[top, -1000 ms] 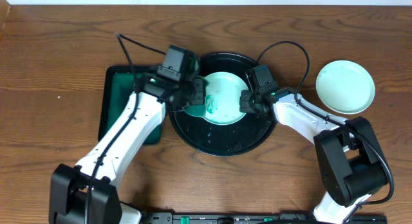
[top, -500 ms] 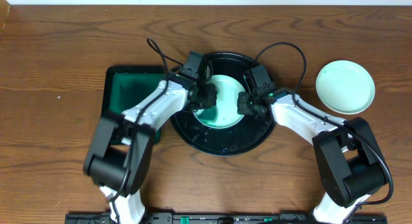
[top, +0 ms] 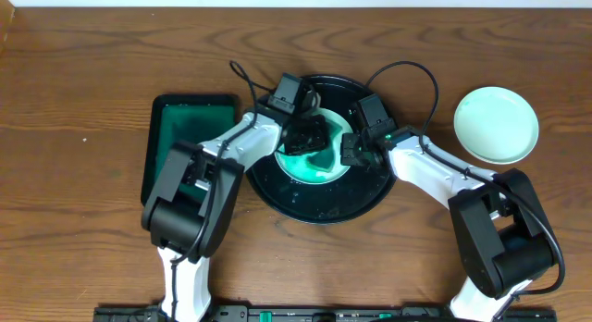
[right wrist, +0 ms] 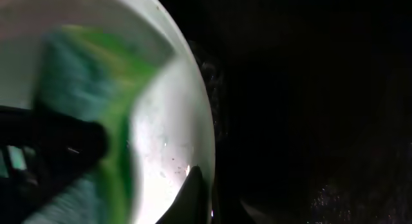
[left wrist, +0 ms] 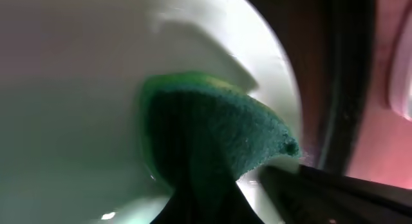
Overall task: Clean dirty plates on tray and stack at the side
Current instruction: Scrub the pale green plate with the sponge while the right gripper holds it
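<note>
- left gripper (top: 310, 137) closed tight on the green sponge (left wrist: 212, 130); sponge is pressed onto the plate on the tray (top: 317, 167), which lies inside the round black tray (top: 314, 209)
- right gripper (top: 352, 148) closed, looks pinched on that plate's right rim to brace it; one dark finger shows at the rim in the right wrist view
- risk: a hard sideways scrub could pull the rim out of the thin pinch, and the plate would skate on the glossy tray or ride up its low rim
- risk: both grippers sit near each other over one small plate, so a wide stroke to the right could knock the right fingers
- risk: most of the sponge sticks out past the fingers, so drag may fold it or tug it loose
- count: 2 plates visible: one on the black tray, plus one side plate (top: 496, 126) on the table (top: 92, 81), right of the tray and apart from it; cannot tell if that one is a stack
- count: 1 black tray, 1 green rectangular tray (top: 180, 142) at left, 1 sponge, 2 arms
</note>
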`<state>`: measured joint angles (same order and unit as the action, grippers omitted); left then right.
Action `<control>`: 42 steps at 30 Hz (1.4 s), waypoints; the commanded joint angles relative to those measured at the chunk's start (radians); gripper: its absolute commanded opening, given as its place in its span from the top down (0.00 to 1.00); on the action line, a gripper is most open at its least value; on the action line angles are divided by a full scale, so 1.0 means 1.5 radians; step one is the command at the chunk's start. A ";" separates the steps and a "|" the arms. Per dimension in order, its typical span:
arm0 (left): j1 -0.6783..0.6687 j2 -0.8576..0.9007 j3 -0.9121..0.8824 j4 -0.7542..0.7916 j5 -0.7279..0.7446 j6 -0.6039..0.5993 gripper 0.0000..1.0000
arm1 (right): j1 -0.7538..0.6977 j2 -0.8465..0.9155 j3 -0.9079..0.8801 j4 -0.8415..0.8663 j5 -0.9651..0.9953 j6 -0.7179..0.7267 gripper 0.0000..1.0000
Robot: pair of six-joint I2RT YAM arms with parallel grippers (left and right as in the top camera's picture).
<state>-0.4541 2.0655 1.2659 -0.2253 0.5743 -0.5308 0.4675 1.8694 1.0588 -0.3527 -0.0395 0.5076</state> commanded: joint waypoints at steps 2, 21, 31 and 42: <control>-0.052 0.058 -0.020 0.011 0.075 -0.014 0.93 | 0.032 0.031 -0.021 -0.024 -0.060 -0.023 0.99; 0.177 0.058 -0.020 -0.215 -0.302 0.055 0.93 | 0.032 0.031 -0.021 -0.037 -0.060 -0.023 0.99; 0.100 0.058 -0.020 -0.208 -0.153 0.128 0.93 | 0.031 0.031 -0.021 -0.037 -0.060 -0.025 0.99; -0.061 0.058 -0.020 -0.072 0.041 0.029 0.92 | 0.031 0.031 -0.021 -0.050 -0.060 -0.025 0.99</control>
<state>-0.4217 2.0541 1.2964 -0.3511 0.5079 -0.4183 0.4744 1.8698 1.0664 -0.3801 -0.0498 0.5076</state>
